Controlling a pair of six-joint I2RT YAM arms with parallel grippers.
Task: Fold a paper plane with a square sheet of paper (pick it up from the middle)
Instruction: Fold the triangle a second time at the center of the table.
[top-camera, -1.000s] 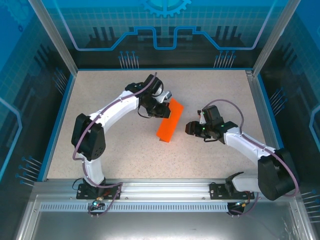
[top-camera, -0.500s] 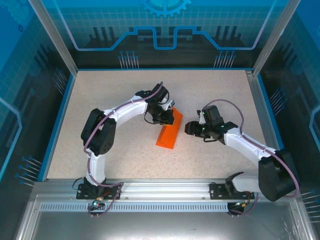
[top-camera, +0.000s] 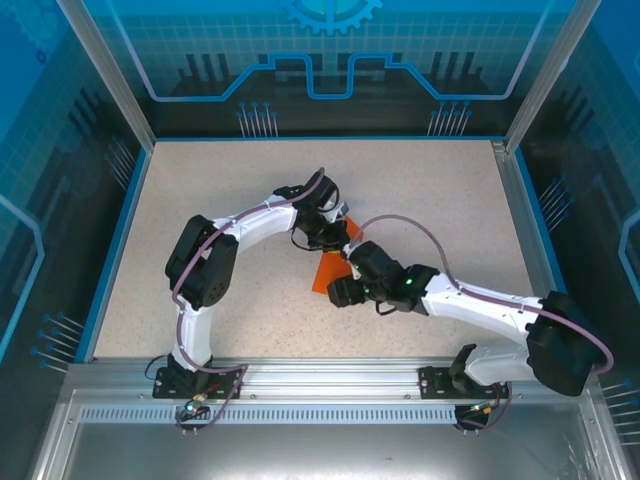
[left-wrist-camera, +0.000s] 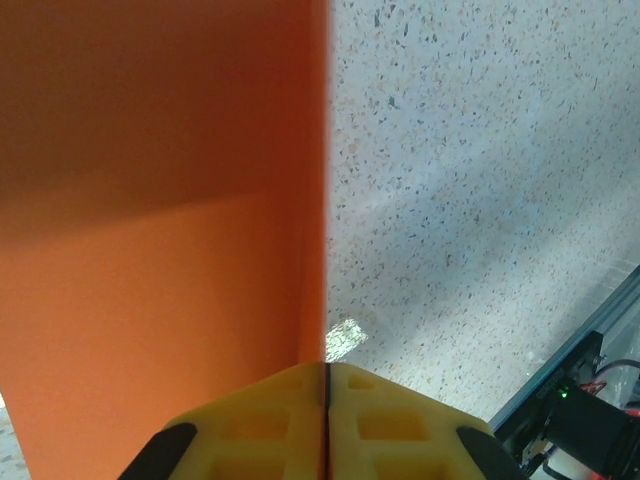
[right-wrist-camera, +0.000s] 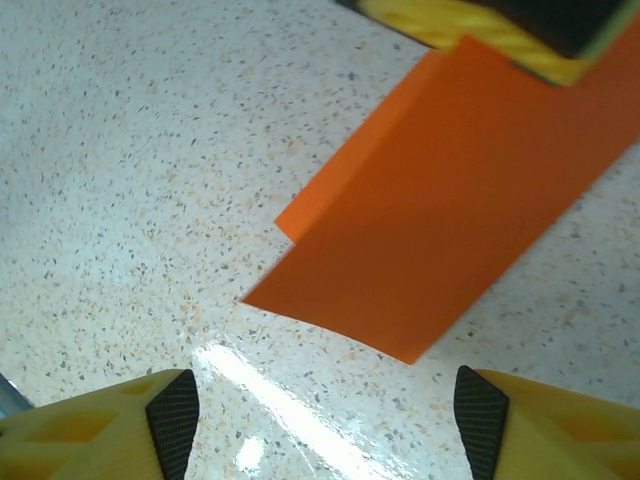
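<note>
The square sheet of paper sits near the middle of the tabletop, a little toward its near edge. It is folded over on itself into a long orange strip, with one layer's corner showing past the other in the right wrist view.

The left gripper pinches the strip's long edge near its middle. In its wrist view the yellow fingers are pressed together, and the paper's straight edge runs into the seam between them.

The right gripper hangs over the strip's near end with its fingers spread wide. The paper's lower corner lies just beyond the gap between them, not touching either pad.
</note>
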